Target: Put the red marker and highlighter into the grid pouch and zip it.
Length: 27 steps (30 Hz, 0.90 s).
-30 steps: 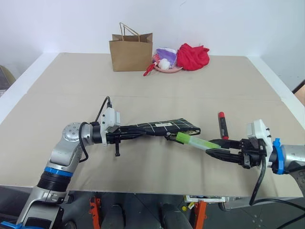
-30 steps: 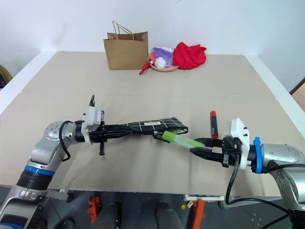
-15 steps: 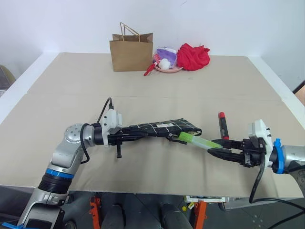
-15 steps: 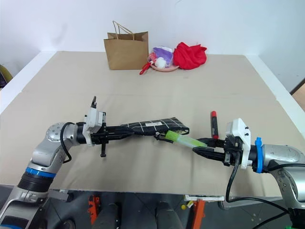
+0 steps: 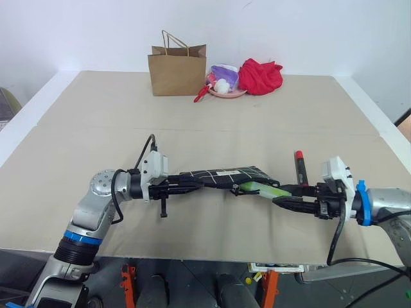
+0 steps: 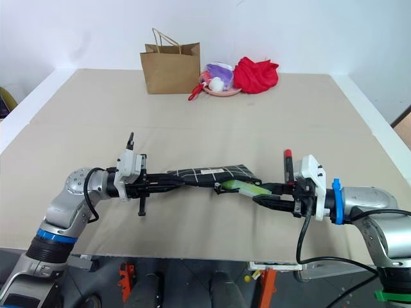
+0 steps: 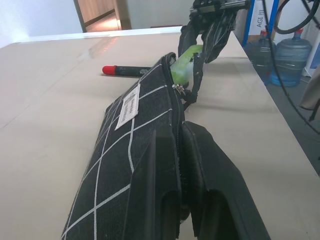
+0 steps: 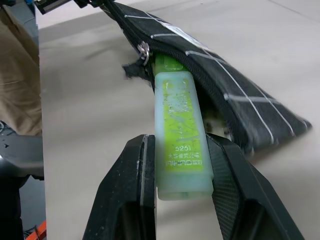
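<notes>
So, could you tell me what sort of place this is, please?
Probably a lab or workshop: a bare white-edged table against a plain wall, water jugs and blue racking beyond it.

The highlighter (image 8: 179, 131) has gone further into the pouch (image 5: 225, 176). Its front end now sits inside the open mouth. The right gripper (image 5: 280, 196) has closed in on the pouch.

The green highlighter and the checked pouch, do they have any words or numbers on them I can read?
"5261": printed on the highlighter, seen upside down.
A line of letters under that number: too blurred to read.
White label on the grid pouch: print too small to read.
</notes>
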{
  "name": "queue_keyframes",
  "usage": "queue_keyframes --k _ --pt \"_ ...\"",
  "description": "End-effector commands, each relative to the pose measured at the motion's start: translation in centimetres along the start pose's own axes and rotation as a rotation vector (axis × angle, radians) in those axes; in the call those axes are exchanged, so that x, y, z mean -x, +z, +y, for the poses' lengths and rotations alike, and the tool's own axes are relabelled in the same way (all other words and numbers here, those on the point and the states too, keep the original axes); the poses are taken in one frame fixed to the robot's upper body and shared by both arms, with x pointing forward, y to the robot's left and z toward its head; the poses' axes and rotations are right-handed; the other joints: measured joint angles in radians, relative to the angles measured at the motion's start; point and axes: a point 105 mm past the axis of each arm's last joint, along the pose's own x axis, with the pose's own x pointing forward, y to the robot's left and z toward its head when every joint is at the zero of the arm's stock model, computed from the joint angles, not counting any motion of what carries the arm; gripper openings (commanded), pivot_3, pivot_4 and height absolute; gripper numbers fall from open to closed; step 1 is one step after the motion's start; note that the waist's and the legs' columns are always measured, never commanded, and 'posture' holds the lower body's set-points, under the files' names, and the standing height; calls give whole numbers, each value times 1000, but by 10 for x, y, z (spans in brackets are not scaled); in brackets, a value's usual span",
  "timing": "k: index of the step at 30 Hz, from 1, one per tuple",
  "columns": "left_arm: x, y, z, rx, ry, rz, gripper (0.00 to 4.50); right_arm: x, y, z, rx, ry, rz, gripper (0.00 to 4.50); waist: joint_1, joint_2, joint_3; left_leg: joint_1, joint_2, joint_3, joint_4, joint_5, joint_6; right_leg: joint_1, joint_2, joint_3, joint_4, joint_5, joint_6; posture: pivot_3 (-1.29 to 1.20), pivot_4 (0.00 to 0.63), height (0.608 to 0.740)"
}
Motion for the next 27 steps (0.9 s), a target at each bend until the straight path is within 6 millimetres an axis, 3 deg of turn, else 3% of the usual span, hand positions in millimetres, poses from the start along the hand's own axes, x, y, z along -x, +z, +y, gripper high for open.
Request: queue_keyframes --k 1,12,15,16,19,24,27 --pt "-4 10 -2 -34 -13 -29 0 -5 11 1 42 23 -21 1103 0 0 0 0 0 0 0 0 0 0 0 0 0 0 0 0 150 740" --pt "-7 9 -2 -33 -13 -36 0 -32 24 8 36 105 -33 1103 0 0 0 0 0 0 0 0 0 0 0 0 0 0 1 0 150 740" --pt "-7 9 -2 -32 -10 -39 0 -34 28 9 26 113 -38 2682 1 0 0 0 0 0 0 0 0 0 0 0 0 1 2 0 150 740" --pt "-7 9 -2 -32 -8 -39 0 -33 29 8 45 103 -43 3006 1 0 0 0 0 0 0 0 0 0 0 0 0 1 2 0 150 740" --pt "-6 9 -1 -31 -1 -35 0 -21 31 6 36 76 -44 4398 2 0 0 0 0 0 0 0 0 0 0 0 0 1 2 0 150 740" --pt "-5 9 0 -31 4 -32 0 7 29 4 -43 30 -33 4459 5 0 0 0 0 0 0 0 0 0 0 0 0 1 2 0 150 740" --pt "-4 8 0 -29 3 -30 0 34 30 -9 -131 -72 -61 4459 5 0 0 0 0 0 0 0 0 0 0 0 0 1 2 0 150 740"
